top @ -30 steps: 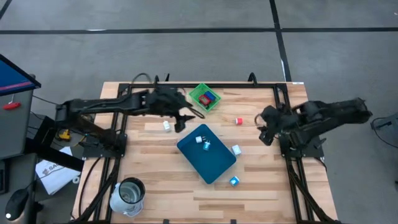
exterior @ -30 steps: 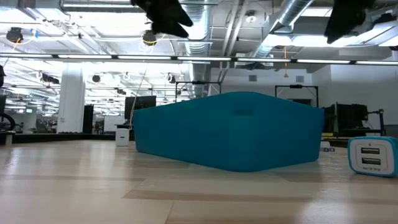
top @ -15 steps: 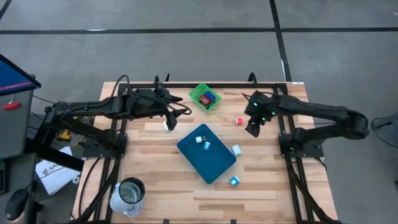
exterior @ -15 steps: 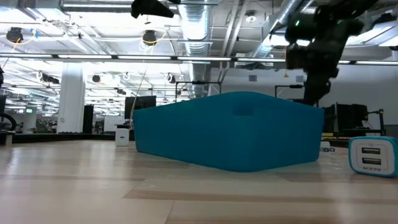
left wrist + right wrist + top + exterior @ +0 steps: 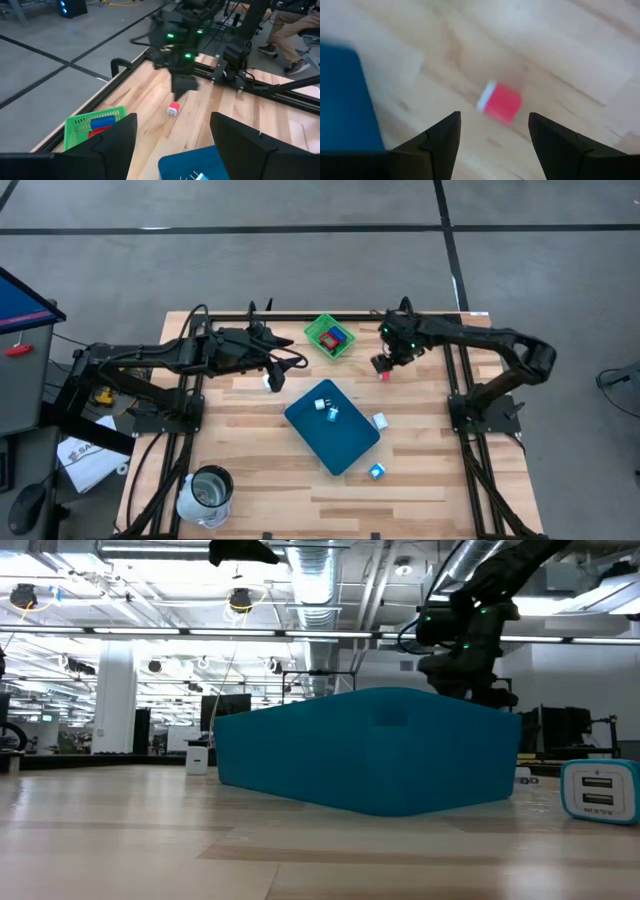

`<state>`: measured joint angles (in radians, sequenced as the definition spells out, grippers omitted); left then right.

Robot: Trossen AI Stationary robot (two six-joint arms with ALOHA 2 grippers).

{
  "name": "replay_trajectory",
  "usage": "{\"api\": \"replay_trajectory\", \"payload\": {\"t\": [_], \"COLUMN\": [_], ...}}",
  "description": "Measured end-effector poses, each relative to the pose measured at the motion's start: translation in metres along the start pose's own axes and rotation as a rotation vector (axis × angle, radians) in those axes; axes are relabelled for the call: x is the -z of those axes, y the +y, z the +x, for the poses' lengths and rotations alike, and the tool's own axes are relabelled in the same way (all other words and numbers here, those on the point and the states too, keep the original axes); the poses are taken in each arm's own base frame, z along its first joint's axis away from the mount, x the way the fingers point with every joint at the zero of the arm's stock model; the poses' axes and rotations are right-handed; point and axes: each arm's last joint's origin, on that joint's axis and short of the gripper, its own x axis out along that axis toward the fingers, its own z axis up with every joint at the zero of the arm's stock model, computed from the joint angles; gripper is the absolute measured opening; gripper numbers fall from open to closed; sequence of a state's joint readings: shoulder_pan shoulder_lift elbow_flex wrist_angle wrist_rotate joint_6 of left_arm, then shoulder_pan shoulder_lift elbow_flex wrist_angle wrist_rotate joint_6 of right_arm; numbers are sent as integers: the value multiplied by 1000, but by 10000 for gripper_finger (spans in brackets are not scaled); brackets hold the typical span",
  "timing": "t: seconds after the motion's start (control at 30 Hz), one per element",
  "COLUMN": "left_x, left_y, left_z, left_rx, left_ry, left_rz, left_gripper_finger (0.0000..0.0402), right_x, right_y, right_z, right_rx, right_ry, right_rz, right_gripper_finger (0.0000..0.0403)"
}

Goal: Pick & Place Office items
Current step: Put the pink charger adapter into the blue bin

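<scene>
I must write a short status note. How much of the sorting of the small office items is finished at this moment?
Looks done: red and blue pieces lie in the green basket, two on the teal board.
In hand: the right hand, open, hovers over the red piece; nothing is gripped.
Left: white-and-blue blocks on the table, one near the open left hand.

Grey concrete floor [image 5: 300, 270] is stretching around the wooden table [image 5: 250, 470], crossed by dark lines. Overhead, silver ducts [image 5: 320, 580] and pipes are running under a white ceiling, with strip lights [image 5: 200, 632] glowing. A person's legs [image 5: 290, 30] are showing beside the table's far end.
</scene>
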<state>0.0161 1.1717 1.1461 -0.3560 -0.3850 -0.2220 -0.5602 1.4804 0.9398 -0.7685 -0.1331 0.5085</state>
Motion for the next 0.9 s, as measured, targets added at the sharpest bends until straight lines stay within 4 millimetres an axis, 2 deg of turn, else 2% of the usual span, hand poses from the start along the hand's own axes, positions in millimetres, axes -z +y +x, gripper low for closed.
{"api": "replay_trajectory", "payload": {"t": [0.17,0.37,0.5,0.7,0.9], "left_x": [0,-1,-4,-4,-2], "left_y": [-1,-2,-5,-16,-25], "left_z": [0,-1,-2,-6,-10], "left_rx": [6,10,28,78,117], "left_ry": [-1,-10,-41,-62,-59], "left_rz": [-3,-33,-35,-3,17], "left_gripper_finger": [246,246,246,246,246], "right_x": [-14,-16,-13,-4,2], "right_y": [0,-4,-2,-9,7], "right_z": [-2,-6,-5,-5,6], "right_rx": [-39,-29,19,183,195], "right_ry": [12,-4,-31,-73,-77], "right_rz": [218,582,790,1140,1431], "right_gripper_finger": [225,225,225,225,225]}}
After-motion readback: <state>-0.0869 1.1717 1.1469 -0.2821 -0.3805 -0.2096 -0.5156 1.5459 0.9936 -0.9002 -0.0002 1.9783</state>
